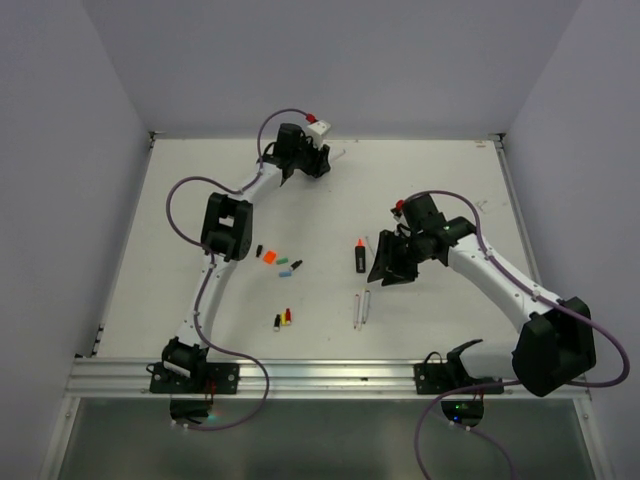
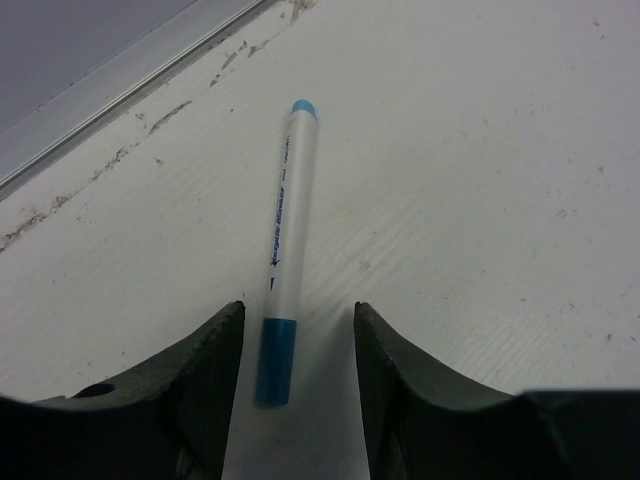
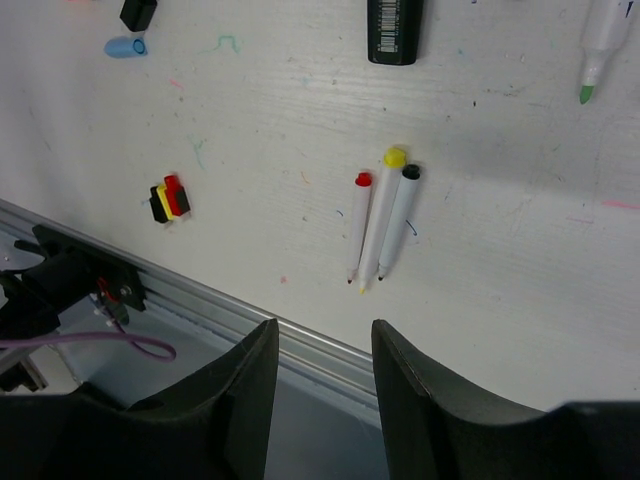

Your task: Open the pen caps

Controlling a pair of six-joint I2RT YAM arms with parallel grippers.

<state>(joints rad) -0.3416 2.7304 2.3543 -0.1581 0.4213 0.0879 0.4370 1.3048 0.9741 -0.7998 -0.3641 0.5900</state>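
In the left wrist view a thin white pen (image 2: pixel 288 220) lies on the table with a blue cap (image 2: pixel 276 360) still on its near end. My left gripper (image 2: pixel 298 310) is open, its fingers either side of that cap, not touching it. In the top view it (image 1: pixel 318 160) is at the far back edge. My right gripper (image 3: pixel 322 340) is open and empty, above the middle of the table. Three uncapped pens (image 3: pixel 378 215) with red, yellow and black ends lie side by side. Loose red, yellow and black caps (image 3: pixel 170 200) sit together to their left.
The black highlighter (image 1: pixel 360 256) lies mid-table beside my right gripper (image 1: pixel 386 268). Loose orange (image 1: pixel 268 255), green, blue (image 3: pixel 125 46) and black caps lie left of it. A green-tipped uncapped pen (image 3: pixel 600 40) lies to the right. A metal rail (image 1: pixel 330 375) runs along the table's front edge.
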